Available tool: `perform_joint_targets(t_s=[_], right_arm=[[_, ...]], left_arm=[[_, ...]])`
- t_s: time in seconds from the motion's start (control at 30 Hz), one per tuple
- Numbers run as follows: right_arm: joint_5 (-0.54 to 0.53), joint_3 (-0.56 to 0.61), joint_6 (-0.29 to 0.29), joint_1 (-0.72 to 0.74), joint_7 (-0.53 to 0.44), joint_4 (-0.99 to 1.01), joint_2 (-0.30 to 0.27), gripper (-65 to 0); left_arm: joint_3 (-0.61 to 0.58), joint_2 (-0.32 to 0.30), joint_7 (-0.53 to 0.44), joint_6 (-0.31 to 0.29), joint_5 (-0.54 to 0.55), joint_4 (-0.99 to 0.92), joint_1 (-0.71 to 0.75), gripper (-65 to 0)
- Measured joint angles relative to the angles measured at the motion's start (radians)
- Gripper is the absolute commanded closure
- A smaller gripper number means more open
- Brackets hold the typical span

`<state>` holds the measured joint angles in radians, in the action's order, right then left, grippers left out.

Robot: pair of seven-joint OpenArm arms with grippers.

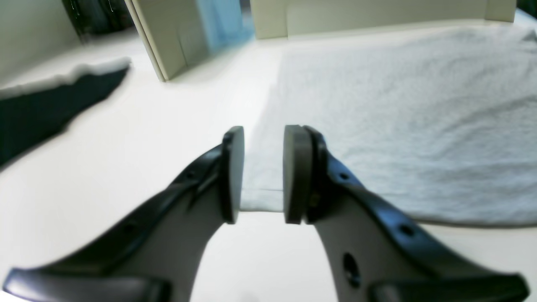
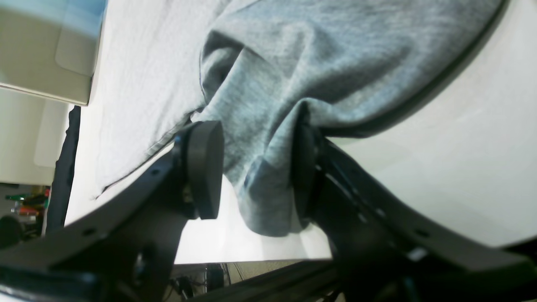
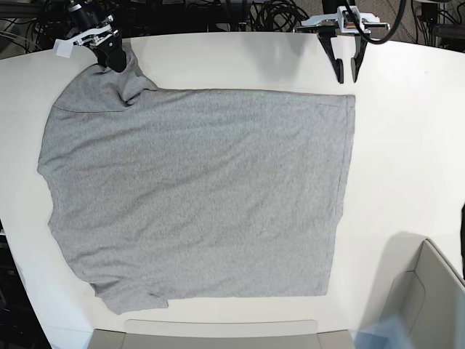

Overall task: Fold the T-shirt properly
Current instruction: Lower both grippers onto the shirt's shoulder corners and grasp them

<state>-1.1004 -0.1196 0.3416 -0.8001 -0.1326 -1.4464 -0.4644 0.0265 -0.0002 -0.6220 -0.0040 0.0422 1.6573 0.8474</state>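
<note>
I see the heather-grey short-sleeved cotton T-shirt (image 3: 196, 193) spread flat, plain side up, across the middle of the white round-edged table (image 3: 407, 145); hem toward the left arm's side, sleeves toward the right arm's side. My right gripper (image 2: 256, 172) sits at the far sleeve (image 3: 120, 76); a bunched fold of sleeve fabric hangs between the pads (image 2: 205, 167) w/ one pad pressed into it, the other showing a slight gap, so I can't tell if it's clamped. My left gripper (image 1: 262, 174) is released, pads apart, nothing held; it hovers just beyond the hem corner (image 3: 349, 98), approx. in line w/ that edge. Beige box walls (image 3: 429, 291) stand by the near table edge.
</note>
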Motion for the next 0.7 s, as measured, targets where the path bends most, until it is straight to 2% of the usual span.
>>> perform_joint_targets(t_s=[0.1, 0.23, 0.3, 0.37, 0.4, 0.5, 0.57, 0.7], right_arm=[[0.0, -0.003, 0.0, -0.003, -0.002, 0.001, -0.003, -26.9], [-0.002, -0.008, -0.001, -0.012, -0.003, 0.002, -0.007, -26.9], [0.0, -0.008, 0.0, -0.019, -0.01, 0.003, -0.006, -26.9], [-0.001, -0.008, 0.008, -0.017, -0.01, 0.011, -0.008, -26.9], [-0.001, -0.008, 0.011, -0.017, -0.011, 0.014, -0.008, -26.9], [0.0, -0.008, 0.023, -0.015, -0.016, 0.026, -0.008, -26.9], [0.0, -0.008, 0.022, -0.014, -0.018, 0.027, -0.008, -26.9], [0.0, -0.008, 0.022, -0.015, -0.017, 0.027, -0.008, -26.9]], left_arm=[[-0.061, -0.012, 0.189, -0.008, 0.185, 0.121, -0.001, -21.1], [-0.078, -0.172, 0.439, -0.05, 0.564, 0.229, -0.014, -21.0], [-0.062, -0.24, 0.538, -0.041, 0.756, 0.223, -0.051, -21.0], [-0.027, -0.283, 0.612, -0.044, 0.906, 0.218, -0.079, -21.0], [-0.008, -0.299, 0.678, -0.047, 0.959, 0.211, -0.092, -21.0], [0.055, -0.327, 0.88, -0.053, 1.065, 0.145, -0.162, -21.0], [0.118, -0.328, 0.977, -0.046, 1.088, 0.072, -0.224, -21.0], [0.171, -0.33, 1.041, -0.045, 1.086, -0.01, -0.272, -21.0]])
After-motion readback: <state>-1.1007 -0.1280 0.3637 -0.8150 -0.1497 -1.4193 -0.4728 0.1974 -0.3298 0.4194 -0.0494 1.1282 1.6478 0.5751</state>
